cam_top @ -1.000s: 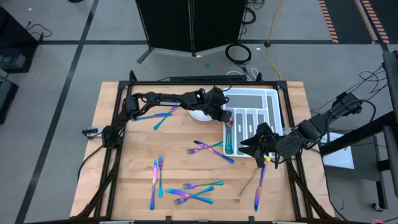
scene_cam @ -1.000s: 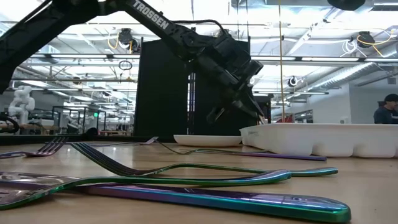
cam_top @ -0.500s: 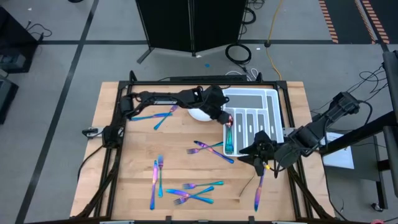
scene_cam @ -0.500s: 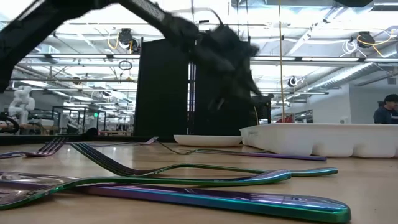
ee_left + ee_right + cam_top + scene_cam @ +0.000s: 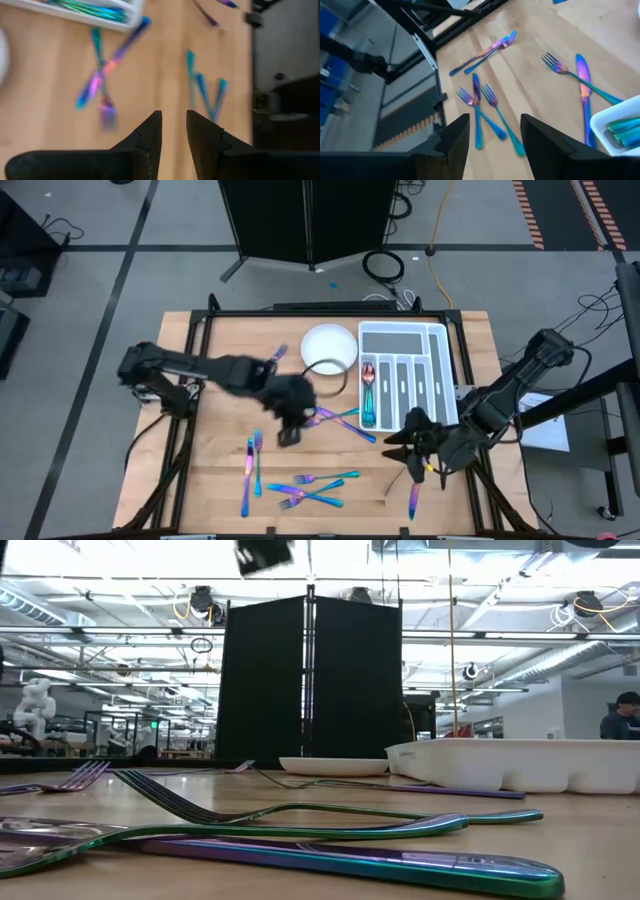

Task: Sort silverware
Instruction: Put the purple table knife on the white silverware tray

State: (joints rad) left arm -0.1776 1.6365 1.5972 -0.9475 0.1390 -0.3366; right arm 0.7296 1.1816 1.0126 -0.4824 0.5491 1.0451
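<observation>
Taking the white tray (image 5: pixel 448 380) as the landmark, the farthest silverware to its left is a knife and fork pair (image 5: pixel 251 463), lying side by side on the wooden table (image 5: pixel 215 490), well apart from the tray. Nearer, but still left of the tray and toward the front edge, two forks (image 5: pixel 312 486) and a knife lie in a small heap. The left gripper (image 5: pixel 290 423) hangs above the table to the left of the tray, between the pair and a crossed knife and fork (image 5: pixel 340 421). Its jaws stand a little apart and hold nothing; in the left wrist view the narrow gap between the fingers (image 5: pixel 150 137) shows only bare wood. The crossed knife and fork lie just beside the tray's left front corner. A round white plate (image 5: pixel 329 348) sits just left of the tray, toward the back. Inside the tray, its leftmost narrow compartment holds a spoon (image 5: pixel 368 375) and some teal pieces (image 5: pixel 368 412). The right gripper (image 5: pixel 411 446) hovers just in front of the tray's front edge, jaws partly open and empty. One more purple piece (image 5: pixel 413 498) lies in front of the tray, past that gripper.
</observation>
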